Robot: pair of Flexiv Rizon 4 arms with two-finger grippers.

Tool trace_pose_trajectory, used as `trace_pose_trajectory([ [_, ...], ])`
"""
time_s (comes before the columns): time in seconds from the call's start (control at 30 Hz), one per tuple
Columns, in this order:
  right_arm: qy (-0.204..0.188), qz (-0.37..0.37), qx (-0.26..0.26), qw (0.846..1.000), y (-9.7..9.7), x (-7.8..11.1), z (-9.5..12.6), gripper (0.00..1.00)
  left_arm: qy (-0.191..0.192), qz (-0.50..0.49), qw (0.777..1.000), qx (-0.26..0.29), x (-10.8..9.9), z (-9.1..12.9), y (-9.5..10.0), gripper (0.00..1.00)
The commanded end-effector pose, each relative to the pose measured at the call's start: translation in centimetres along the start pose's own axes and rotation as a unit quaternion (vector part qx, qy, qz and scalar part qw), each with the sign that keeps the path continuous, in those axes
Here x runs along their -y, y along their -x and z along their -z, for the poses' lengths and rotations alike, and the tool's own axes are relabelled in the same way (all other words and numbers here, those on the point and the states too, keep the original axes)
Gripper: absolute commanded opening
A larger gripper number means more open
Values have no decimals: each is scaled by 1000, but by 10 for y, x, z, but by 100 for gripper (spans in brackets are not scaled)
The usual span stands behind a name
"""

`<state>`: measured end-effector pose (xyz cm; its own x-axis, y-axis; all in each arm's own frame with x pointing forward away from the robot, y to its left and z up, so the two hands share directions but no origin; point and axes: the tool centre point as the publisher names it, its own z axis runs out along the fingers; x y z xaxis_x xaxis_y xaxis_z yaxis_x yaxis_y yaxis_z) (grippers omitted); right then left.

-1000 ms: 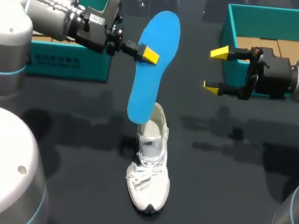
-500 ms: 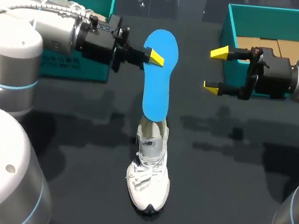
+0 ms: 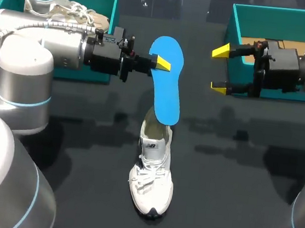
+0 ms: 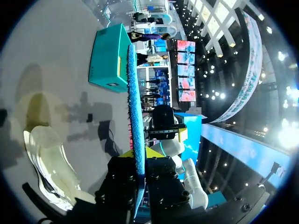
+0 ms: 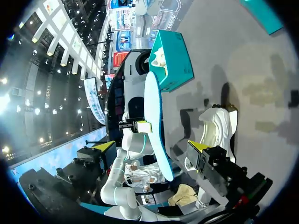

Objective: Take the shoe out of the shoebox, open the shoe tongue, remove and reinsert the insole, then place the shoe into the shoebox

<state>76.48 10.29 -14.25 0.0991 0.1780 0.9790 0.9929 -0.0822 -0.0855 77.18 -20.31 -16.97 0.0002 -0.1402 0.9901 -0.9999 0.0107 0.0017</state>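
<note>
Insole: The blue insole (image 3: 165,85) is hanging nearly upright, its lower end now sitting over the heel opening of the shoe (image 3: 151,174). A second ago it was higher, further left and leaning the other way. Whether it is touching the collar yet cannot be told.

Left gripper: The left gripper (image 3: 161,64) is pinching the insole's upper part, with its yellow tips pressing on both faces. The arm has been swinging in from the left and bringing the insole down towards the shoe.

Right gripper: The right gripper (image 3: 219,69) is hanging with its jaws spread wide and gripping nothing, just in front of the right box (image 3: 233,40). It has barely moved.

Shoe: The white shoe is standing on the dark table (image 3: 245,174) between the two boxes, toe towards the camera. It has not shifted, and neither gripper is touching it.

Meaning for the task: The insole is out, so the reinsertion step appears to be starting. The lower end probably needs feeding into the opening next. The unheld shoe may slide or tip if pushed, so a steadying grip from the free gripper could help.
</note>
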Motion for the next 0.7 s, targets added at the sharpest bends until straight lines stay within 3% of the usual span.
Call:
trace_pose_trajectory([
  [0.03,1,-5,75,997,-17,7,7,100,-14,8,1000,-2,2,-8,4,0],
  [0.27,6,-18,167,986,-32,14,8,100,-42,28,999,-1,8,-11,7,0],
  [0.43,17,-48,259,965,-51,19,3,100,-42,28,999,-1,8,-11,7,0],
  [0.7,25,-56,350,935,-69,27,-4,100,-42,28,999,-1,8,-11,7,0],
])
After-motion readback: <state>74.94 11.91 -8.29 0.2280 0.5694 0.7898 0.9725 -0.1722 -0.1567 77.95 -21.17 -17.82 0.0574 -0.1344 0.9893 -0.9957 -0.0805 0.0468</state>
